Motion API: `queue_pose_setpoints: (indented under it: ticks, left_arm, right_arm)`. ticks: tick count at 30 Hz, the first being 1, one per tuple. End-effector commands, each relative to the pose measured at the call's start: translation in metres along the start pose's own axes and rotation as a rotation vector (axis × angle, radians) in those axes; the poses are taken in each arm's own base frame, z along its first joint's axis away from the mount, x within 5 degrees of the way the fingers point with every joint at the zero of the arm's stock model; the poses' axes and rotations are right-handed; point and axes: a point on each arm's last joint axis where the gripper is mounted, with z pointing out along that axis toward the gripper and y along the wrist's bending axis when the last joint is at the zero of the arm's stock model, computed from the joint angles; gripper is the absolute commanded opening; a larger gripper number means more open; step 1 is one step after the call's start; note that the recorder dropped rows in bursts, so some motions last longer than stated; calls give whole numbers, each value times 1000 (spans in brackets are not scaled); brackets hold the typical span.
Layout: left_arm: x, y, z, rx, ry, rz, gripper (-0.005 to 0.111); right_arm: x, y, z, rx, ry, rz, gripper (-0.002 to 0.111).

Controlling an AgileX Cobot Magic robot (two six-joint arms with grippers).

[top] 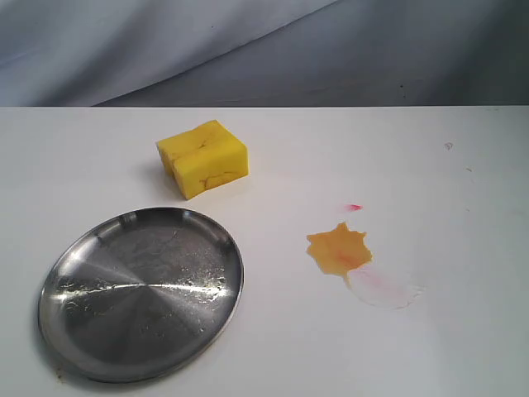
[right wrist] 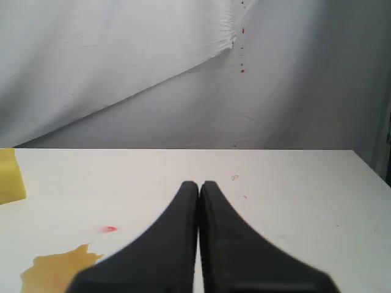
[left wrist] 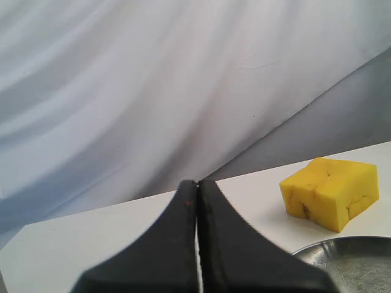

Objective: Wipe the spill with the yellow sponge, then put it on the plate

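Yellow sponge near table far edge; spill well apart rightward.

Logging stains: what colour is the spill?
Spill: orange-yellow, with a pinkish-red smear beside it; exterior view shows it best.

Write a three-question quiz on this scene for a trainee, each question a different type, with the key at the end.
1. True or false: the yellow sponge lies on the plate.
2. In the exterior view, the spill is: A) on the table, right of the plate; B) inside the plate; C) touching the sponge.
3. Short answer: are the left hand and the right hand open or shut?

Key: 1 false, it sits on the table beyond the plate; 2 A; 3 both shut, holding nothing.
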Motion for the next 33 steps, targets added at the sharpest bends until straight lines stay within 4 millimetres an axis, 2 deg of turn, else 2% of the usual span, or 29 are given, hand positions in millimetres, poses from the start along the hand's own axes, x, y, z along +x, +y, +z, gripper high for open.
queue_pose_setpoints:
  ticks: [1,12,13,17,19,22,26,28,33]
  left_arm:
    - [-2,1,0,-6,-10,-16,0]
    - [-2,1,0,-6,-10,-16,0]
    - [-2,1,0,-6,-10,-16,0]
    - [-2,1,0,-6,-10,-16,0]
    - [-2,1,0,-6,-10,-16,0]
    - [-2,1,0,-6,-10,-16,0]
    - [-2,1,0,-6,-10,-16,0]
    - [-2,1,0,-6,-10,-16,0]
    - [-2,1,0,-6,-10,-16,0]
  right_arm:
    - [1,0,0,8,-8,-8,0]
    - [-4,-1,-1,10,-62,7,0]
    - [-8,-1,-1,9,-97,50,0]
    - [-21,-4,-3,-7,-256,439,0]
    - [-24,-4,-4,-19,-239,520,0]
    - [-44,0,1,-31,-132,543,0]
    - [-83,8,26,-61,76,392,0]
    - [-95,15,44,-116,183,333,0]
    - [-127,48,98,-337,404,127,0]
